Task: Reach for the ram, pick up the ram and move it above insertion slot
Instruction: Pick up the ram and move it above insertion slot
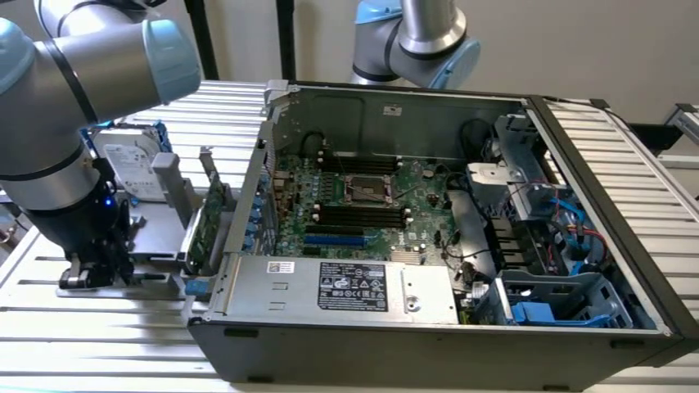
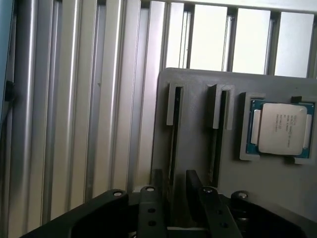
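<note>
In the wrist view the ram stands on edge in a slot of a grey holder block and shows as a thin dark strip. My gripper is open, with one black finger on each side of the strip and a gap left on both sides. In the exterior view the gripper is low over the holder, outside the computer case on the exterior view's left. The long dark insertion slots lie on the motherboard inside the case.
A second thin strip stands in the neighbouring slot, and a processor chip sits in a recess beside it. A silver hard drive stands behind the holder, and a green expansion card stands between holder and case wall. Another arm rises behind the case.
</note>
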{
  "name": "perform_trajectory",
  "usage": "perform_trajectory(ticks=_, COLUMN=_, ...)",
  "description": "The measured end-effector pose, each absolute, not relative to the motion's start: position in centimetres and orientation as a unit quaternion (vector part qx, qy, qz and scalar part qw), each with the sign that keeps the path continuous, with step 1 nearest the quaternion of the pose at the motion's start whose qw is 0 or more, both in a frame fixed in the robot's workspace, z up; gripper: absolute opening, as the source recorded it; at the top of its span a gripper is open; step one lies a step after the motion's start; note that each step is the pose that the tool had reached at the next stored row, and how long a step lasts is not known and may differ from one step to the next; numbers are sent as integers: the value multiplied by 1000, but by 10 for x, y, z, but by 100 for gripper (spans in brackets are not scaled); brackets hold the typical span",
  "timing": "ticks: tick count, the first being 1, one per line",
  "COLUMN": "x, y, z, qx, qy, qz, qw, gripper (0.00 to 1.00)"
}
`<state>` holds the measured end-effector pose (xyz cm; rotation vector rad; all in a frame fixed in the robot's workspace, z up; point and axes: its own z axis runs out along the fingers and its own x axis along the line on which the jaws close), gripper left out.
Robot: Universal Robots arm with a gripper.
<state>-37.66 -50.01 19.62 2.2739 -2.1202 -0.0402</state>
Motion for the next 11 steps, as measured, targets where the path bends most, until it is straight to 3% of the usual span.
perform_trajectory(ticks=2, x=-377, y=-500, z=196, qx=730, qy=-683, qz=-13, qw=17, gripper=22)
perform_trajectory(ticks=5, x=-377, y=-500, z=196, qx=729, qy=-684, qz=-14, qw=17, gripper=13)
perform_trajectory(ticks=11, x=-377, y=-500, z=196, qx=727, qy=-686, qz=-14, qw=17, gripper=13)
